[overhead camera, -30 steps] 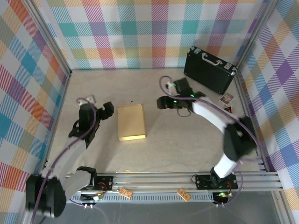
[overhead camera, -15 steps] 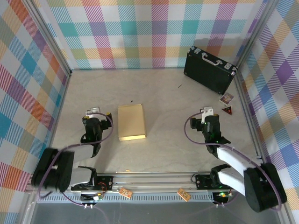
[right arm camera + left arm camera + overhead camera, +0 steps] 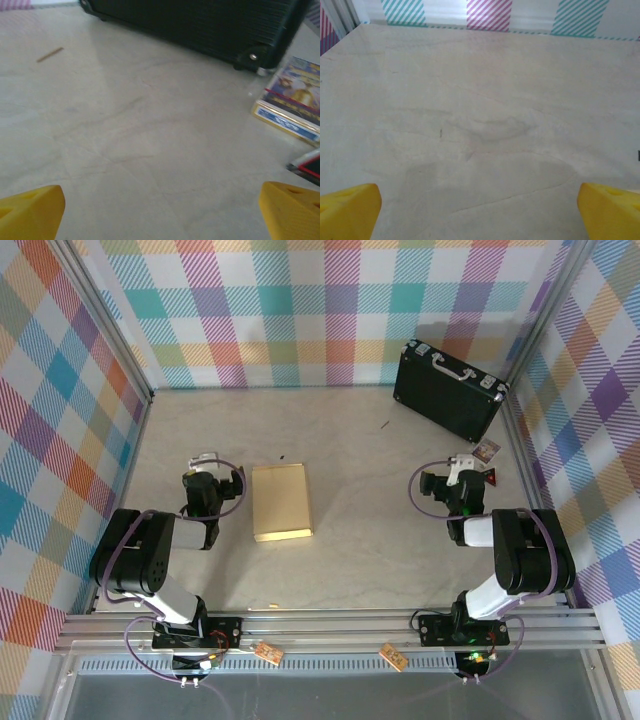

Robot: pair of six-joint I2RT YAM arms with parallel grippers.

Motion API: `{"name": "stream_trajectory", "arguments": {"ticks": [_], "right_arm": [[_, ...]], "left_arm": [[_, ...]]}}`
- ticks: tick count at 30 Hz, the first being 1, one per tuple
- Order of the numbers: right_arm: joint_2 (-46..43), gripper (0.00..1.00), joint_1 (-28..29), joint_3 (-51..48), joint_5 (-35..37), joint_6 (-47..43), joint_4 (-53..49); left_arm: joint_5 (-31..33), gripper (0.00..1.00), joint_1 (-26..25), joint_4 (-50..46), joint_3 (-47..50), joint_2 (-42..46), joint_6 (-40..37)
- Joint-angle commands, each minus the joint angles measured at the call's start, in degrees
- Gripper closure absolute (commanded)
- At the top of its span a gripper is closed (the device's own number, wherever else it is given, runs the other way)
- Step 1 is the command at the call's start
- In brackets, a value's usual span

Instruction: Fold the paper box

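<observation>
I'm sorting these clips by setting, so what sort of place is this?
Likely a robotics lab test cell: a table boxed in by plaid cloth walls on an aluminium frame, two robot arms bolted to a rail, a paper box laid out.

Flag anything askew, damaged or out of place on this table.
Nothing looks damaged or spilled. The tan cardboard paper box lies flat mid-table. A thin stray stick, a colourful flat case and a red-and-black item lie loose near the black hard briefcase.
</observation>
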State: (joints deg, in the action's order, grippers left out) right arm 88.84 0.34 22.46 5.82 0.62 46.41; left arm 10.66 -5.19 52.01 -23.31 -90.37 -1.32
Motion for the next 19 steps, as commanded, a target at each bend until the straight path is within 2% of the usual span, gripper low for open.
{"name": "stream_trajectory", "arguments": {"ticks": [1, 19], "right_arm": [[-0.6, 0.01, 0.2, 0.7, -4.7, 0.5, 2.4], [-0.9, 0.01, 0.2, 0.6, -5.1, 0.3, 2.1]], "left_arm": [[-1.1, 0.00, 0.5, -2.4, 0.0, -0.1, 0.1], [-1.1, 0.00, 0.5, -2.2, 0.1, 0.0, 0.0]]}}
